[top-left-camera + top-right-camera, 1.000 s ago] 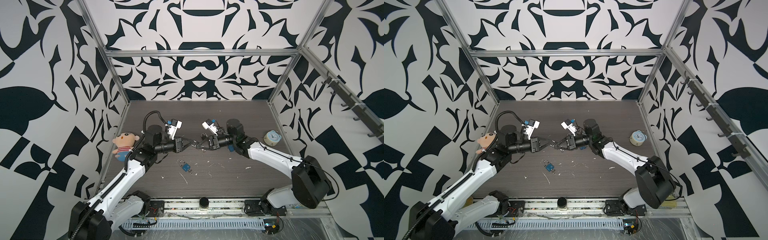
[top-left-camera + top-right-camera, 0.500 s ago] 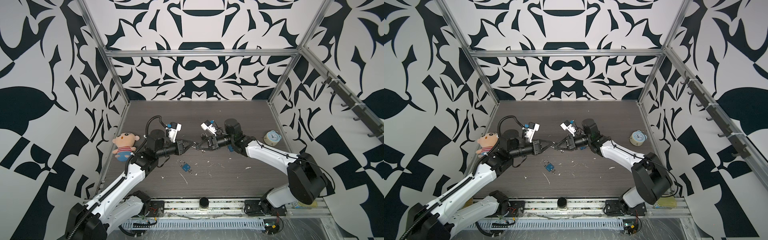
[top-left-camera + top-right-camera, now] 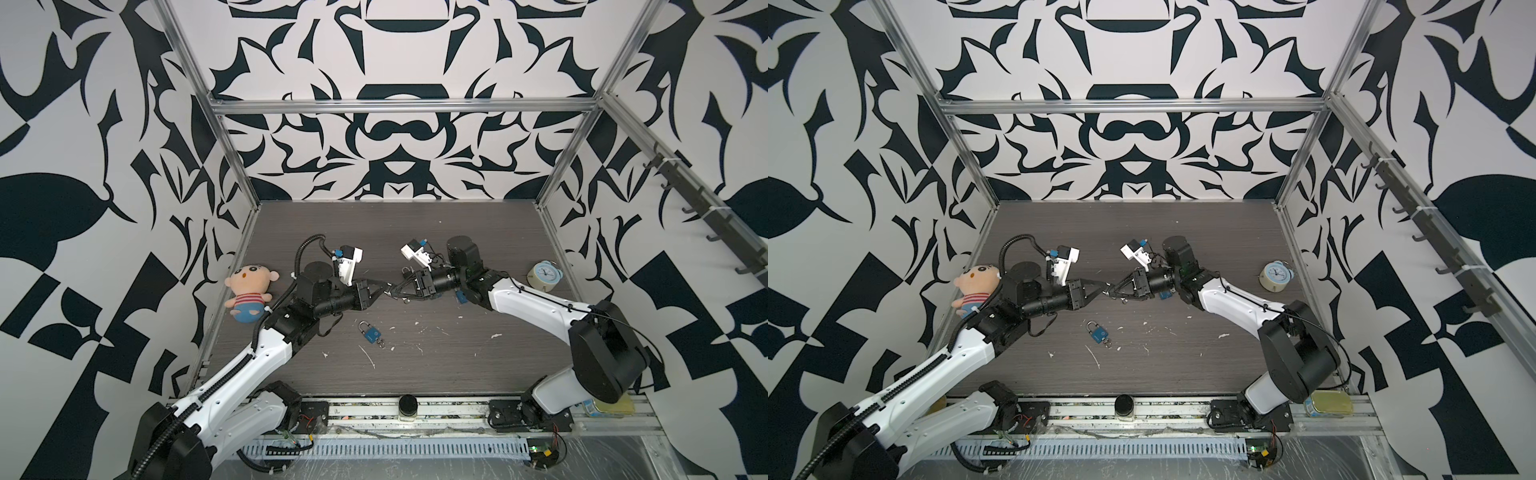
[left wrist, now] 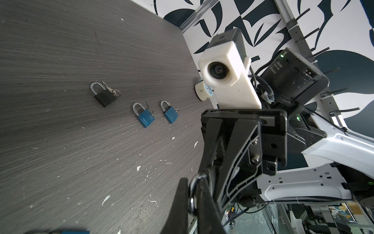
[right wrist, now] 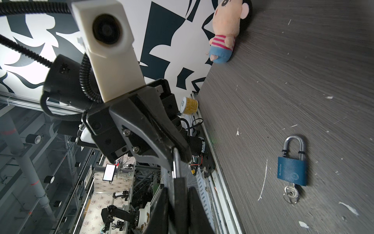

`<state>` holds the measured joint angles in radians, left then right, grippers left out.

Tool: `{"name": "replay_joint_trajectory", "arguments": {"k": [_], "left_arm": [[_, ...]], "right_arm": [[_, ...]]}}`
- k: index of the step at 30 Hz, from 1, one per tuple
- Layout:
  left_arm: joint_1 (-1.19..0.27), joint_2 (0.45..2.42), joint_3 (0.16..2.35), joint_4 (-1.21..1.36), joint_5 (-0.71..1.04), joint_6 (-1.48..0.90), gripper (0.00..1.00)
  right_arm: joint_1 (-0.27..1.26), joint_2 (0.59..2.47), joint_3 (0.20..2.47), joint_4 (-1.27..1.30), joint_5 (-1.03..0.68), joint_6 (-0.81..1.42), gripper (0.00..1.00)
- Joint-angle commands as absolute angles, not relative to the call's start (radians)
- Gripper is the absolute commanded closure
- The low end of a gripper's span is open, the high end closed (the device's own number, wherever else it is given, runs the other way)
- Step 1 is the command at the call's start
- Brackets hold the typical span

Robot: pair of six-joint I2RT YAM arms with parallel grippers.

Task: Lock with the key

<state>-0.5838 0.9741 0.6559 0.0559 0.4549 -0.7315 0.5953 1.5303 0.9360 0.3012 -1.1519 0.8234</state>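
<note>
My two grippers meet tip to tip above the middle of the table in both top views. My right gripper (image 5: 179,188) is shut on the dark body of a black padlock (image 5: 180,199). Its silver shackle (image 5: 176,162) runs into my left gripper (image 4: 193,182), which is shut on that shackle (image 4: 193,187). In both top views the left gripper (image 3: 383,287) (image 3: 1105,286) and right gripper (image 3: 394,291) (image 3: 1114,289) touch through this lock. A key for the held lock is hidden. A blue padlock (image 3: 372,333) (image 5: 292,170) lies on the table below them with a key (image 5: 290,192) in its base.
Three more padlocks lie beyond the right arm: a black one (image 4: 103,97) and two blue ones (image 4: 144,117) (image 4: 171,114). A plush doll (image 3: 249,293) sits at the left wall, an alarm clock (image 3: 545,275) at the right. A yellow can (image 5: 189,105) stands off the table's front-left corner.
The grippers stay joined at the same spot with both grips unchanged. The left arm's elbow has swung off the doll, and the right wrist has shifted slightly back.
</note>
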Motion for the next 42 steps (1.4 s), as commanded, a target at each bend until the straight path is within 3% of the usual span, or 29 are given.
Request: {"name": "replay_joint_trajectory", "arguments": {"k": [1, 14, 42], "left_arm": [[-0.653, 0.982, 0.676, 0.040, 0.686, -0.708, 1.00], [-0.564, 1.012, 0.761, 0.051, 0.797, -0.704, 1.00], [-0.537, 1.014, 0.764, 0.052, 0.808, -0.708, 0.87]], "right_arm": [[0.644, 1.516, 1.023, 0.411, -1.005, 0.773, 1.00], [0.662, 1.477, 0.940, 0.375, -1.005, 0.755, 1.00], [0.670, 1.468, 0.944, 0.371, -1.018, 0.754, 1.00]]}}
